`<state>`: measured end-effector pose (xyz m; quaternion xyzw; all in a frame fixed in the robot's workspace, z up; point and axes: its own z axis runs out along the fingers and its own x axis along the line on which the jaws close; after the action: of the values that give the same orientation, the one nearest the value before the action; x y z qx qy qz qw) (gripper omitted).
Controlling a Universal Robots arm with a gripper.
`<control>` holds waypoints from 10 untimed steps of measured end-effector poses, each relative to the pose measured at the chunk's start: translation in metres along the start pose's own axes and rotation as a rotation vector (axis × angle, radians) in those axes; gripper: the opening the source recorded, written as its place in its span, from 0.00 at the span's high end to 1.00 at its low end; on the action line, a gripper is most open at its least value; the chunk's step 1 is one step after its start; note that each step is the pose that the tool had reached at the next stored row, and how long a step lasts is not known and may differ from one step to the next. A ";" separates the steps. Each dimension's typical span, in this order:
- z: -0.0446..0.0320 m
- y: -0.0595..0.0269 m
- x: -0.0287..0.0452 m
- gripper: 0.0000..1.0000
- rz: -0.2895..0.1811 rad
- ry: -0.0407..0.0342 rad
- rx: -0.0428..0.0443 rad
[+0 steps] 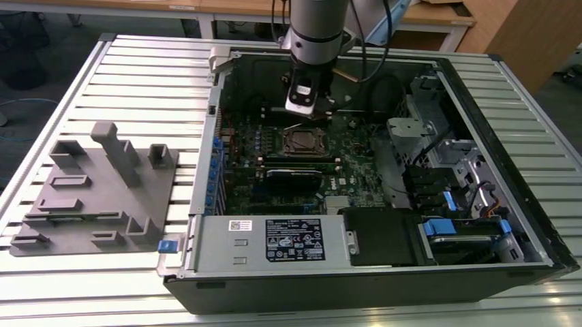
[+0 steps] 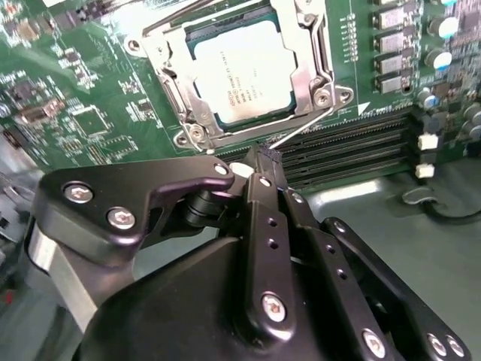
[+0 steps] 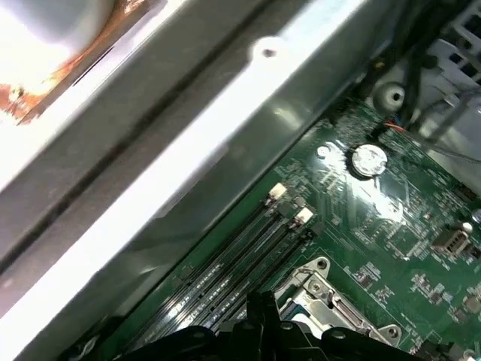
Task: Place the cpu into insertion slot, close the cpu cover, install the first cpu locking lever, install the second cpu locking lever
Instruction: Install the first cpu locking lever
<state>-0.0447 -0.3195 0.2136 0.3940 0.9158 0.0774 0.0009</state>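
- The gripper (image 1: 304,105) hangs from the arm inside an open computer case (image 1: 364,289), just beyond the insertion slot (image 1: 304,142) as the exterior view shows it.
- In the second wrist view the gripper (image 2: 264,156) has its two black fingers brought together at the tips, and I see no gap between them.
- The cpu (image 2: 240,71) already sits in the slot. Its dull silver top faces up and it lies flat.
- The cpu cover (image 2: 304,64) is down over the chip. Its metal frame goes around the four sides, and the top of the chip shows through the square cut-out.
- A thin wire locking lever (image 2: 301,129) runs along the edge of the cover nearest to the gripper, and one end of it reaches the fingertips. I cannot tell whether the tips pinch this wire or only touch it.
- The lever lies between the cover and the long black memory slots (image 2: 353,147), which are beside the socket on the green motherboard (image 2: 90,90).
- In the first wrist view the dark tips of the gripper (image 3: 263,304) are just beside the same memory slots (image 3: 240,271). A round coin battery (image 3: 368,158) sits on the board, well apart from them.
- In the exterior view the case lies on a slatted metal table (image 1: 136,75), with its power supply (image 1: 272,238) at the near edge.
- A grey moulded fixture (image 1: 91,191) rests on the table at the exterior view's left, apart from the case.
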 end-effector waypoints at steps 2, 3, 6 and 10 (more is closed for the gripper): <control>0.0001 0.0000 0.0000 0.90 -0.036 0.0052 0.0022; 0.0001 0.0000 0.0000 0.90 -0.055 0.0079 0.0035; 0.0003 -0.0001 0.0000 0.90 -0.108 0.0156 0.0066; 0.0007 -0.0001 -0.0001 0.90 -0.180 0.0259 0.0110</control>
<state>-0.0447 -0.3195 0.2129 0.3089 0.9479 0.0771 -0.0062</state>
